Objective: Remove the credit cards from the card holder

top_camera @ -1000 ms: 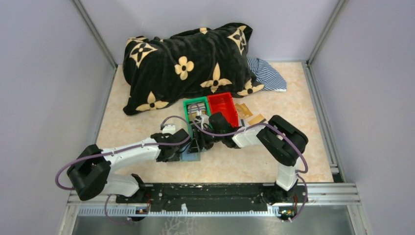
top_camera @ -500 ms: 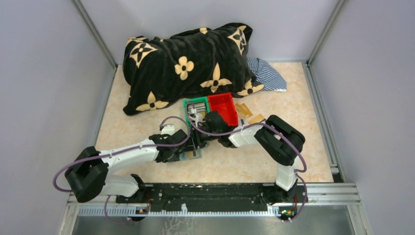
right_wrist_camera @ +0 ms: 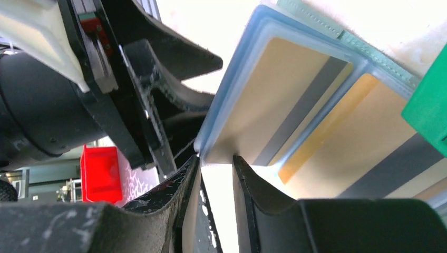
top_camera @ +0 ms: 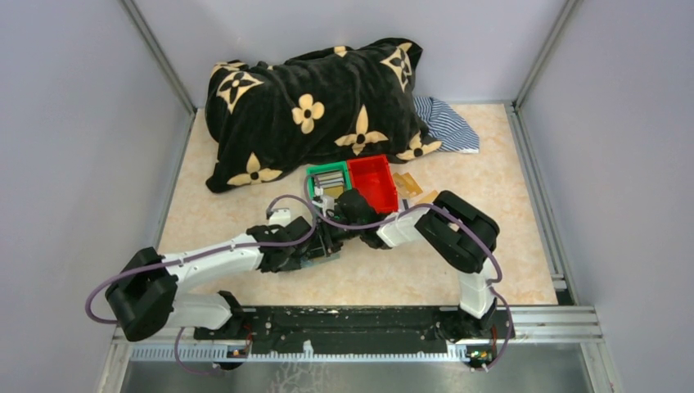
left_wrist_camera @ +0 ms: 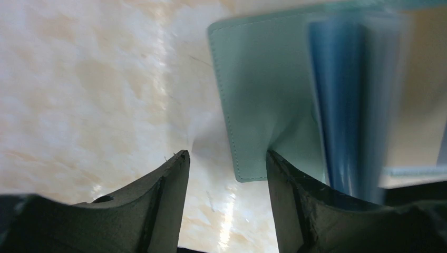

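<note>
The card holder (left_wrist_camera: 253, 95) lies open on the table, its grey-green cover spread and its bluish see-through pockets (left_wrist_camera: 342, 105) standing up. In the top view it (top_camera: 326, 255) is mostly hidden under both grippers. My left gripper (left_wrist_camera: 226, 155) (top_camera: 317, 246) is open, with its right finger (left_wrist_camera: 284, 184) lying over the cover's corner. Gold credit cards (right_wrist_camera: 284, 89) with grey stripes sit inside a pocket leaf. My right gripper (right_wrist_camera: 216, 158) (top_camera: 342, 218) has narrow jaws, and that leaf's lower corner sits at their tips with a bright gap behind it.
A green bin (top_camera: 327, 178) and a red bin (top_camera: 372, 182) stand side by side just beyond the grippers. A few loose gold cards (top_camera: 407, 184) lie right of the red bin. A black flowered blanket (top_camera: 315, 106) and striped cloth (top_camera: 446, 123) fill the back.
My right gripper's jaws have narrowed a lot and it has shifted slightly left, onto the pocket leaf. The left gripper has stayed in place, its opening unchanged.
</note>
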